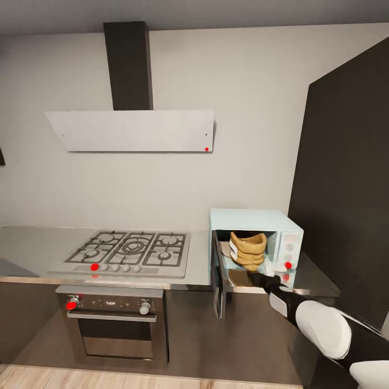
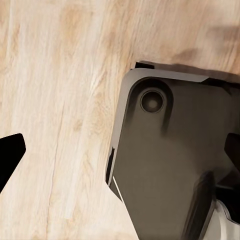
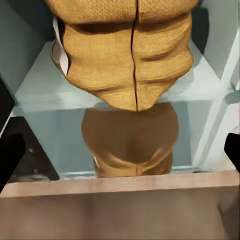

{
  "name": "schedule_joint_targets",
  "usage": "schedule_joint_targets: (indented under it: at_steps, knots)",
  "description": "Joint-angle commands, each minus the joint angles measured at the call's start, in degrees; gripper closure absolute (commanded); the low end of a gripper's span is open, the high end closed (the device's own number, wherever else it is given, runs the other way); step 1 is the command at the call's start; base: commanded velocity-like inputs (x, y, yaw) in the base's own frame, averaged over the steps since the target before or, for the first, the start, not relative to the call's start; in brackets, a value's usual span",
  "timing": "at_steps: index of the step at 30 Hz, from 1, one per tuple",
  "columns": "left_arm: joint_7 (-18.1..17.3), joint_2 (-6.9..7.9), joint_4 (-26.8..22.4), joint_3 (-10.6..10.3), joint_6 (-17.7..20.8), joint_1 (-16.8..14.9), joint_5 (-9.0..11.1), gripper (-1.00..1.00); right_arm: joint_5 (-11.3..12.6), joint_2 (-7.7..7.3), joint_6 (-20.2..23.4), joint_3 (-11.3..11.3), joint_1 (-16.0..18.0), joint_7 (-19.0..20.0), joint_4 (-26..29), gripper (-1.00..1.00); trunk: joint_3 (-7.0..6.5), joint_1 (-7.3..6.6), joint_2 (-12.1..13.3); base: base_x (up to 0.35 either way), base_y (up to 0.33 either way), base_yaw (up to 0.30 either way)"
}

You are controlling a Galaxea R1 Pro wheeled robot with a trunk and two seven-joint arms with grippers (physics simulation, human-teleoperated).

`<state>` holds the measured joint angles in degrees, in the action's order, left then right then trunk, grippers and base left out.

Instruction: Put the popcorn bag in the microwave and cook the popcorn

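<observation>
My right gripper (image 1: pixel 258 279) sits at the lower right of the head view, at the mouth of the microwave (image 1: pixel 254 219), arm stretching back to the bottom right corner. In the right wrist view its dark fingertips (image 3: pixel 10 157) show at both side edges with nothing between them, so I read the jaws as apart and empty. Straight ahead of them, beyond the cavity's front sill, the popcorn bag (image 3: pixel 127 60) stands inside the cavity on its pale floor, its long axis upright, mirrored in the glossy countertop. The door (image 1: pixel 218 281) hangs open on the left side of the cavity. This arm is the nearer one for swinging that door shut, I judge. My left wrist camera looks down at wooden floor (image 2: pixel 55 100) and the robot base (image 2: pixel 170 165); I cannot tell that gripper's state.
</observation>
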<state>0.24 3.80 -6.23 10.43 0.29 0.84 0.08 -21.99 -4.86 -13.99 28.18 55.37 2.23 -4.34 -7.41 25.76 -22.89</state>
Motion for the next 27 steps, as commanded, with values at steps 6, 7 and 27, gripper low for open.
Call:
schedule_joint_targets:
  at_steps: [6,7,27]
  knots:
    - [0.0,-0.02,-0.1,0.2,0.1,0.0,0.0,-1.00,-0.7,-0.70,-9.4,0.3,-4.4,0.4,-0.2,-1.00,0.00,0.02,0.0,0.000,0.000,0.000]
    - [0.0,-0.02,-0.1,0.2,0.1,0.0,0.0,-1.00,-0.9,-0.74,-12.7,0.1,-5.3,0.5,-0.2,-1.00,0.00,0.02,0.0,0.000,0.000,0.000]
    - [0.0,-0.03,-0.1,0.2,0.0,0.0,0.0,-1.00,-4.9,-0.68,-27.8,-0.9,-7.3,0.8,-0.1,-1.00,0.00,0.02,0.0,0.148,0.000,0.000]
